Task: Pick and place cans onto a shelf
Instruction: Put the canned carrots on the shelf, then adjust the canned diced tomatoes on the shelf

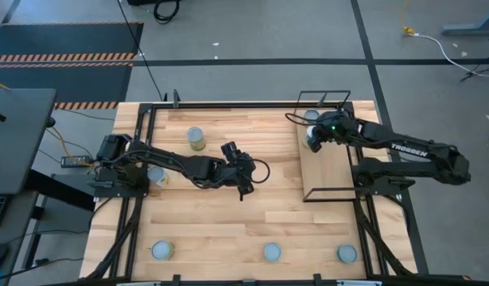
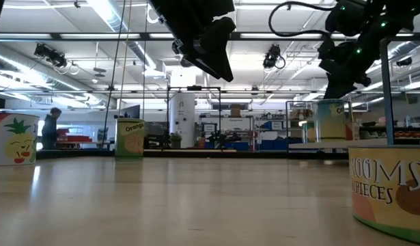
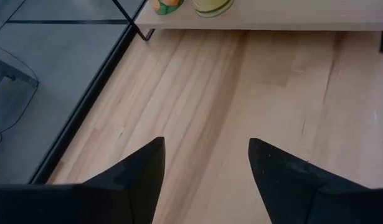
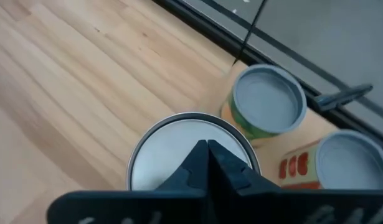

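The shelf (image 1: 331, 171), a brown board in a black wire frame, lies at the table's right. My right gripper (image 4: 207, 149) hangs shut right over the silver top of a can (image 4: 160, 155) at the shelf's far end (image 1: 313, 143). Two more cans, one green-labelled (image 4: 269, 102) and one with red marks (image 4: 353, 162), stand upright beside it. Other cans stand on the table: one far left of centre (image 1: 196, 137), one under my left arm (image 1: 157, 176), three along the near edge. My left gripper (image 3: 207, 146) hovers open at mid-table (image 1: 246, 171), nothing between its fingers. My right gripper's shut fingertips (image 4: 203, 158) point slanting down at the middle of the can's top (image 4: 179, 134). Whether they touch the top I cannot tell. The can stands upright on the shelf.
The three near-edge cans (image 1: 162, 251), (image 1: 272, 252), (image 1: 347, 253) stand well apart. In the low view the nearest one (image 2: 390, 191) fills the right corner. The black table frame (image 1: 228, 103) runs along the far edge. Bare planks lie between my left gripper and the shelf.
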